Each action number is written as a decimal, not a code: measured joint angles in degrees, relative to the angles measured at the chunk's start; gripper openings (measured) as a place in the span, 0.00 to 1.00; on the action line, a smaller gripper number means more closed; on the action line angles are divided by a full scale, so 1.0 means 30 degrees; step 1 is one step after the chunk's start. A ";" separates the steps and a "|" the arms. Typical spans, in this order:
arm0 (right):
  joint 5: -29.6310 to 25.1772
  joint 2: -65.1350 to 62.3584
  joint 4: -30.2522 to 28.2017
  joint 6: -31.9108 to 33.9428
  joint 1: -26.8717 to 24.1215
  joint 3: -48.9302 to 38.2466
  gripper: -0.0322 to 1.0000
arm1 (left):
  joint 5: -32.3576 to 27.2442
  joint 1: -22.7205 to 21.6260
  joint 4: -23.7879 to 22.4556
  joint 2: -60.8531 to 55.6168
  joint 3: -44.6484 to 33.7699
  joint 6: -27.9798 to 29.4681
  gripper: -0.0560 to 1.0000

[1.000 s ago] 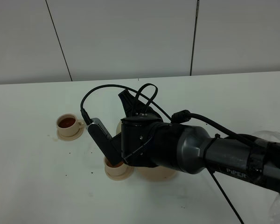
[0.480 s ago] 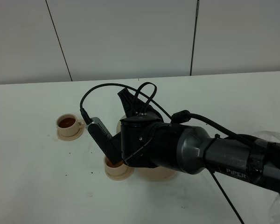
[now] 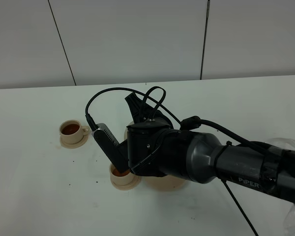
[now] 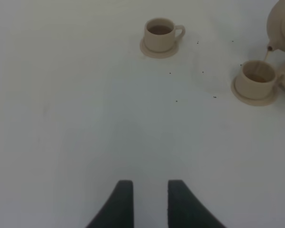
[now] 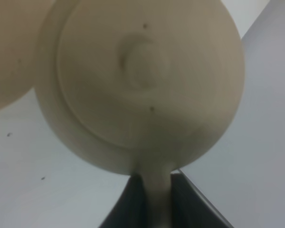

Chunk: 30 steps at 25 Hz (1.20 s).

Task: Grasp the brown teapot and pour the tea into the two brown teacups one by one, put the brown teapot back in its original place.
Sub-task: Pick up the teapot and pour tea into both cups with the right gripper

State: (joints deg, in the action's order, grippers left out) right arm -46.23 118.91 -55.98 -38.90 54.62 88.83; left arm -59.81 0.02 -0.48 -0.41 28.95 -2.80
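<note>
Brown teapot (image 5: 142,80) handle between nearly closed right gripper (image 5: 154,185) jaws

"PiPER" in white on right arm (image 3: 221,162) forearm, no other legible txt

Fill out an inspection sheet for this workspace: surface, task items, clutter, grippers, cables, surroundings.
Surface: white table.
Job's things: brown teapot tilted, thin stream falling into near teacup; far teacup holds tea; wide saucer partly hidden under the arm.
Clutter: dark specks near the cups.
Grippers: left gripper open, empty; right gripper shut on the teapot's handle.
Cables: black cable looping over the right arm.
Surroundings: white panelled wall.
</note>
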 joint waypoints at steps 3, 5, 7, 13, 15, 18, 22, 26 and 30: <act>-0.0159 0.0000 0.0000 0.0000 0.0015 0.0000 0.12 | 0.0000 0.0000 0.0000 0.0000 0.0000 0.0000 0.29; -0.0341 0.0000 -0.0016 0.0000 0.0051 0.0000 0.12 | 0.0000 0.0000 0.0000 0.0000 0.0000 0.0000 0.29; -0.0414 0.0000 -0.0022 0.0000 0.0089 0.0000 0.12 | 0.0000 0.0000 0.0000 0.0000 0.0000 -0.0013 0.29; -0.0365 0.0000 -0.0067 0.0000 0.0173 0.0000 0.12 | 0.0000 0.0000 0.0000 0.0000 0.0000 -0.0013 0.29; -0.0365 0.0000 -0.0106 0.0000 0.0173 0.0000 0.12 | 0.0000 0.0000 0.0000 0.0000 0.0000 -0.0013 0.29; -0.0347 0.0000 -0.0147 0.0000 0.0173 0.0000 0.12 | 0.0000 0.0000 0.0000 0.0000 0.0000 -0.0013 0.29; -0.0347 0.0000 -0.0170 0.0000 0.0173 0.0000 0.12 | 0.0000 0.0000 0.0000 0.0000 0.0000 -0.0013 0.29; -0.0347 0.0000 -0.0170 0.0000 0.0173 0.0000 0.12 | 0.0000 0.0000 0.0000 0.0000 0.0000 -0.0013 0.29; -0.0347 0.0000 -0.0191 0.0000 0.0173 0.0000 0.12 | 0.0000 0.0000 0.0000 0.0000 0.0000 0.0004 0.29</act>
State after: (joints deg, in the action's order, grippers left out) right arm -47.27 118.91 -56.56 -38.90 55.14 88.83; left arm -59.81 0.02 -0.48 -0.41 28.95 -2.79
